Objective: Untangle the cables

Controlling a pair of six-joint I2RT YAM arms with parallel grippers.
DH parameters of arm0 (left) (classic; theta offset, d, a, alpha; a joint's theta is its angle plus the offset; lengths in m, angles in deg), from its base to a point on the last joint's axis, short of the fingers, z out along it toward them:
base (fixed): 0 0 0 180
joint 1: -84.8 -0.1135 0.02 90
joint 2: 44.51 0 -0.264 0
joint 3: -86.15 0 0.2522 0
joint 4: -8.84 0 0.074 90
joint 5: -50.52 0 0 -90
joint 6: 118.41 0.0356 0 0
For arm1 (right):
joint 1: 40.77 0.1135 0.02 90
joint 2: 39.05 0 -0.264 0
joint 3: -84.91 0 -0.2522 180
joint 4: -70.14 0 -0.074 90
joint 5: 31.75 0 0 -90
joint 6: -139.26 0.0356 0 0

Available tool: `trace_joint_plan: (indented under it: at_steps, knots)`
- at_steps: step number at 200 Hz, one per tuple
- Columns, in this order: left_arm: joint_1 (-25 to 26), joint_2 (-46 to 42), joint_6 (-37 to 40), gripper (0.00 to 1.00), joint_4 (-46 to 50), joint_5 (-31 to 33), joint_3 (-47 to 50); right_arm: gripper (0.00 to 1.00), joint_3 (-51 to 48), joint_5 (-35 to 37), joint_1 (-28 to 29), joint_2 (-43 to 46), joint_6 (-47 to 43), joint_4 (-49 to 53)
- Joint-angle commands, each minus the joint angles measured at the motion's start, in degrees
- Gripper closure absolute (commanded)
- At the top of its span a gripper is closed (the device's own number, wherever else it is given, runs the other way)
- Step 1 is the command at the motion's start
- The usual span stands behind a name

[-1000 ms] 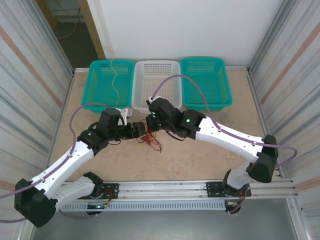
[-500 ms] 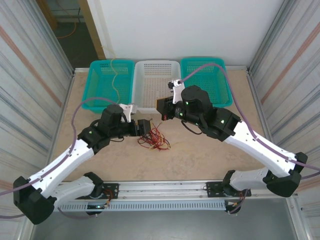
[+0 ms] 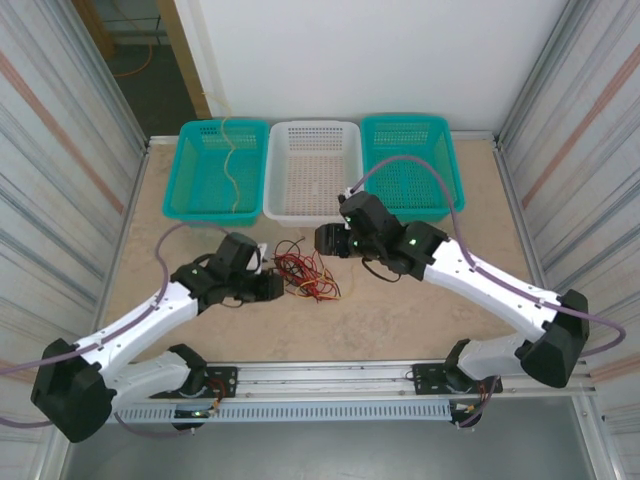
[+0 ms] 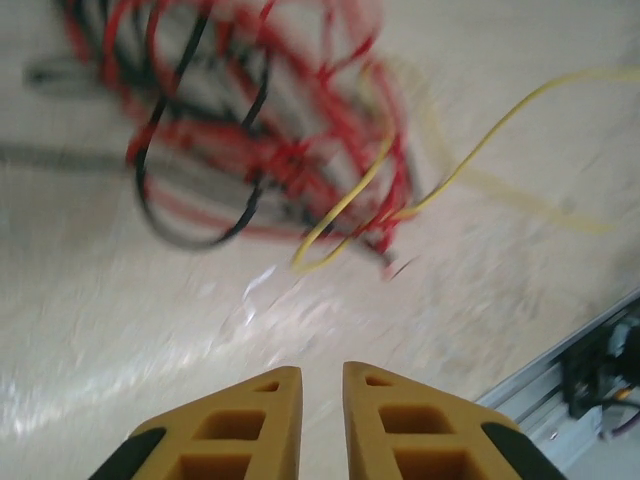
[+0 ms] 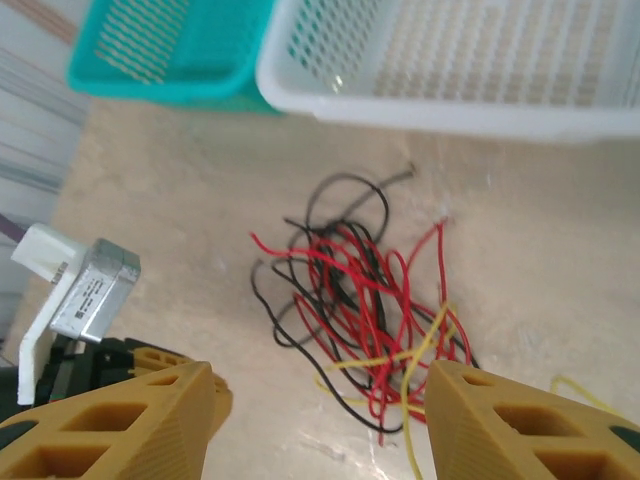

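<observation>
cables: one red, black and yellow tangle (image 3: 305, 275) lay on the tabletop (image 3: 400, 320) between the two grippers, near the white basket (image 3: 315, 170) but apart from it.
left gripper: (image 3: 272, 287) sat low, just left of the tangle; its fingers (image 4: 250, 420) were nearly closed with a slim gap and nothing between them.
right gripper: (image 3: 325, 238) hung over the tangle's far side, jaws wide apart and empty.
step: probably choosing a strand to pull free; no cable was held.
doing it well: take a strand that leaves the knot cleanly, such as the yellow strand (image 4: 480, 130). Pinch near its free end and pin the bundle with the other arm. Pull slowly outward so the loops slip rather than tighten.
left wrist view: close and blurred; it showed the yellow strand running out to the right and a black loop (image 4: 190, 190) at the knot's edge.
right wrist view: showed the whole bundle from above, with loose black ends towards the basket.
top view: showed both arms' spacing and a thin yellowish wire (image 3: 232, 160) in the left teal basket (image 3: 195, 190).
</observation>
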Motion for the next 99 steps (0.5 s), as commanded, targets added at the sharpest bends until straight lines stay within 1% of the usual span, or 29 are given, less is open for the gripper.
trace_joint_plan:
  at_steps: [1, 15, 36, 45, 66, 86, 99]
  knots:
    - [0.4, 0.7, -3.0, 0.81, -0.9, -7.1, 3.8, 0.43, -0.4, -0.6, 1.5, -1.9, 3.7, 1.6]
    - [0.4, 2.1, -4.2, 0.8, -4.6, -9.5, 5.4, 0.43, -0.4, -0.3, 2.2, -2.7, 3.8, 1.7]
    - [0.0, 4.9, -5.3, 0.71, -12.0, -10.2, 6.6, 0.43, -0.8, -0.4, 2.7, -3.5, 4.1, 0.9]
    - [-1.1, 6.5, -6.9, 0.69, -16.2, -10.8, 7.5, 0.44, -0.9, -0.6, 2.8, -3.7, 4.2, 0.5]
    - [-5.0, 10.8, -12.2, 0.68, -27.1, -14.5, 10.6, 0.49, -1.2, -0.9, 3.2, -3.8, 4.3, 0.0]
    - [-5.3, 12.8, -12.4, 0.6, -32.6, -14.1, 11.1, 0.49, -2.0, -0.2, 3.9, -3.4, 4.3, -0.1]
    - [-5.0, 13.8, -12.5, 0.56, -34.1, -12.6, 10.8, 0.49, -2.8, -0.5, 4.0, -3.3, 4.6, -0.4]
